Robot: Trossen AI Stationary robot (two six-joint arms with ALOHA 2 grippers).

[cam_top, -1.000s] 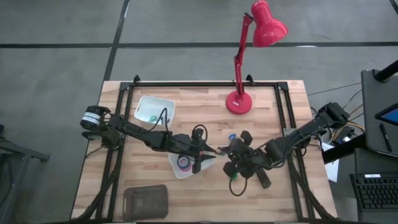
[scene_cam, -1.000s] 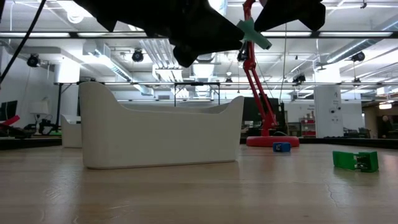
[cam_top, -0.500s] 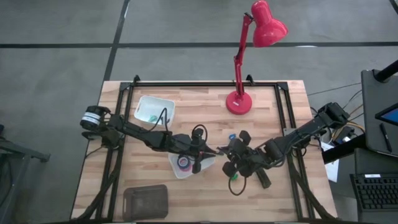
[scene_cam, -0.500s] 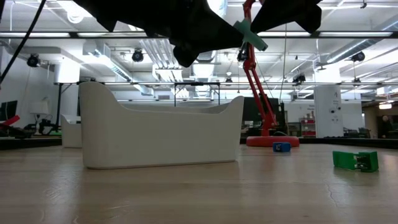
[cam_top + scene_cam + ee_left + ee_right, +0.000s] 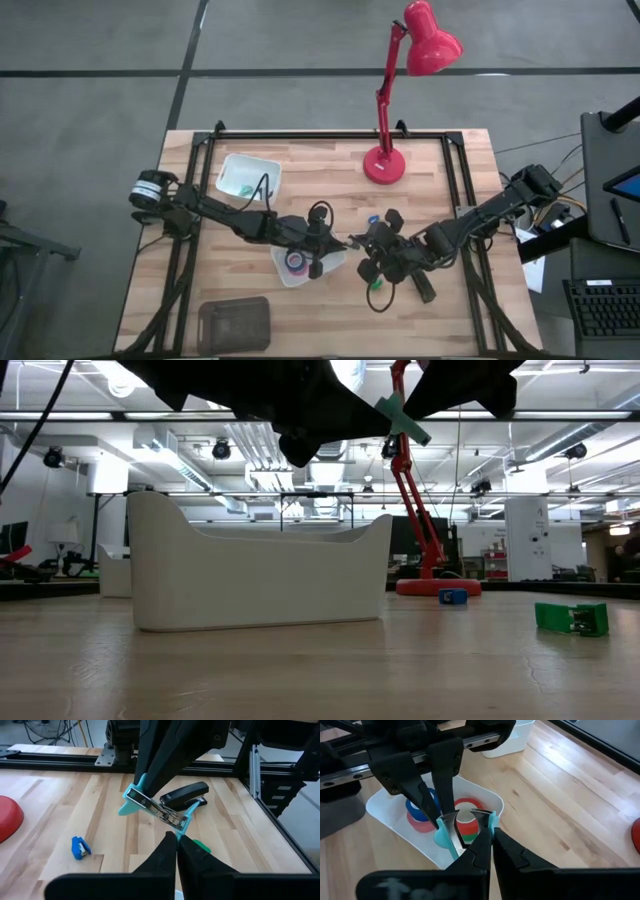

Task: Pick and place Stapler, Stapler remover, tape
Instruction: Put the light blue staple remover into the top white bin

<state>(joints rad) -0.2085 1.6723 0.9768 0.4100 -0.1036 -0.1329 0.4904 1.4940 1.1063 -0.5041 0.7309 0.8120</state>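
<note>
A teal staple remover [image 5: 155, 807] with metal jaws hangs in the air between both grippers, over the right rim of a white tray [image 5: 305, 270]. My left gripper [image 5: 343, 243] and my right gripper [image 5: 362, 243] are both shut on it from opposite sides. It also shows high up in the low view, as the remover [image 5: 402, 417]. Rolls of tape [image 5: 420, 810] in blue, red and green lie inside the tray. The black stapler [image 5: 184, 795] lies flat on the wood, to the right of the grippers. My left gripper pinches one teal handle of the remover [image 5: 186, 819] between its fingertips, coming nearly level from the table's left. The remover is clear of the table and tilted. My right gripper pinches the other teal handle [image 5: 492, 822] between its fingertips, slanting down from the table's right. The remover hangs clear above the tray's rim.
A second white bin [image 5: 248, 175] stands at the far left and a dark tray [image 5: 235, 323] at the near left. A red desk lamp [image 5: 383, 163] stands at the back. A small blue piece [image 5: 79, 847] and a green piece [image 5: 572, 618] lie on the wood near the grippers.
My left gripper's fingers have shut on the staple remover that my right gripper holds up. Both arms have stayed in place and the remover has stayed in the air.
</note>
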